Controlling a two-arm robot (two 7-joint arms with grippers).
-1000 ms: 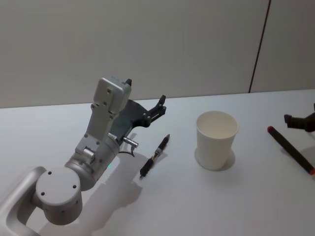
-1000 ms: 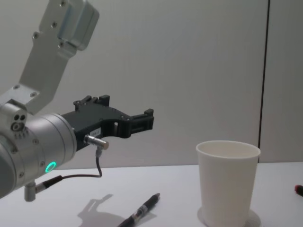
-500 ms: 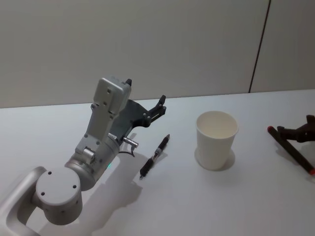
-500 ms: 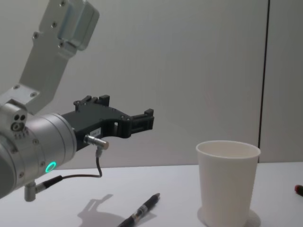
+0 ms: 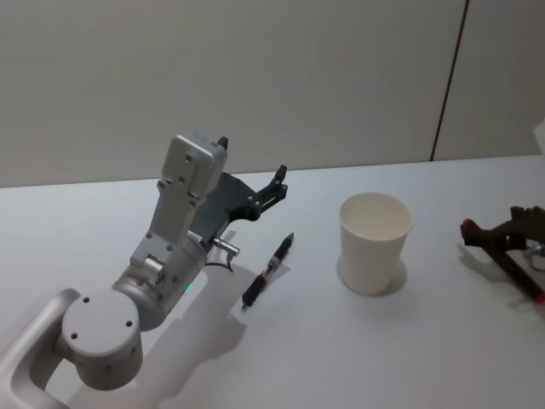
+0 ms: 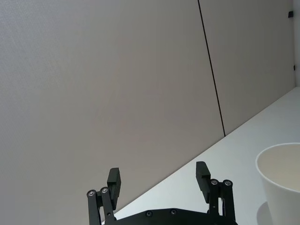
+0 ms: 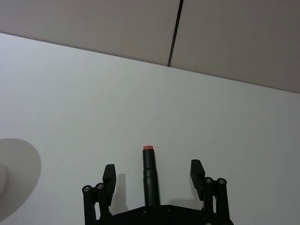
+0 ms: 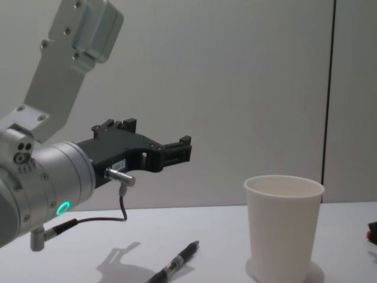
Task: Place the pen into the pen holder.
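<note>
The pen holder, a plain white paper cup (image 5: 375, 242), stands upright mid-table and also shows in the chest view (image 8: 284, 227) and in the left wrist view (image 6: 282, 177). A black pen (image 5: 267, 272) lies flat to its left, also low in the chest view (image 8: 175, 266). My left gripper (image 5: 274, 189) hovers open above and behind that pen, its fingers (image 6: 114, 178) spread wide on nothing. To the cup's right lies a second black pen with red ends (image 5: 509, 266). My right gripper (image 5: 490, 232) is low over its far end, open, and the pen (image 7: 149, 174) lies between the gripper's (image 7: 153, 166) fingers, untouched.
The white table (image 5: 324, 349) has open space in front of the cup and between the two pens. A grey wall with a dark vertical seam (image 5: 449, 81) runs along the table's far edge. The left arm's big joint (image 5: 98, 336) fills the near left corner.
My right gripper has come in from the right edge and lowered over the red-ended pen. The left arm, the black pen and the cup have not moved.
</note>
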